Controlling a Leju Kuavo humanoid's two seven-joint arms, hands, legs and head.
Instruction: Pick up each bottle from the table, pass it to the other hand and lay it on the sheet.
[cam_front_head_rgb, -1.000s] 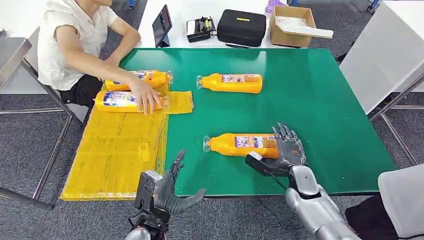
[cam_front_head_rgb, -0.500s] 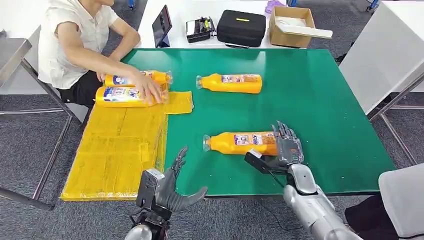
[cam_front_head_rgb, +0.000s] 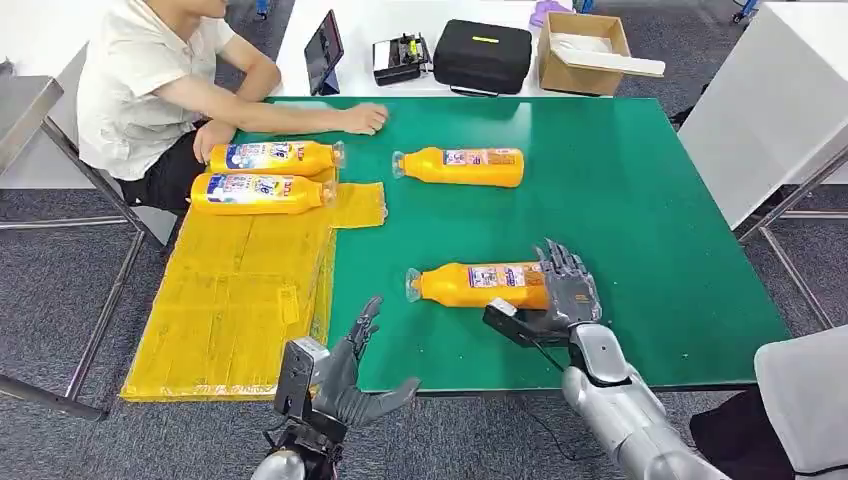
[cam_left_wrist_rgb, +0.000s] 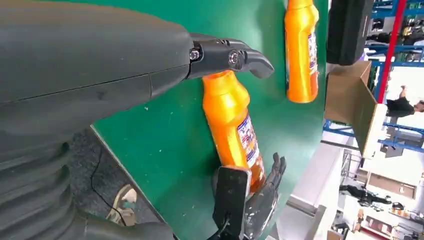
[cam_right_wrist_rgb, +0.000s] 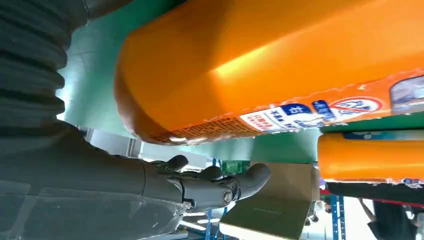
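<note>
An orange bottle (cam_front_head_rgb: 480, 285) lies on its side near the front of the green table (cam_front_head_rgb: 640, 200), cap pointing left. My right hand (cam_front_head_rgb: 565, 295) stands at its base end, fingers apart and upright, holding nothing. In the right wrist view the bottle (cam_right_wrist_rgb: 280, 65) is very close, with my fingers (cam_right_wrist_rgb: 220, 187) spread past its base. My left hand (cam_front_head_rgb: 345, 375) hangs open above the table's front edge; from its wrist I see the same bottle (cam_left_wrist_rgb: 232, 120). A second bottle (cam_front_head_rgb: 465, 166) lies further back. Two bottles (cam_front_head_rgb: 275, 157) (cam_front_head_rgb: 262, 193) lie on the yellow sheet (cam_front_head_rgb: 235, 300).
A person (cam_front_head_rgb: 150, 90) sits at the far left, one hand (cam_front_head_rgb: 365, 118) resting on the table's back edge. Behind the table are a tablet (cam_front_head_rgb: 325, 50), a black case (cam_front_head_rgb: 483, 55) and a cardboard box (cam_front_head_rgb: 585, 40). A white table (cam_front_head_rgb: 770, 110) stands to the right.
The person's hand has let go of the bottles on the sheet and moved to the table's back edge. My right hand has edged closer to the near bottle's base. My left hand rose slightly.
</note>
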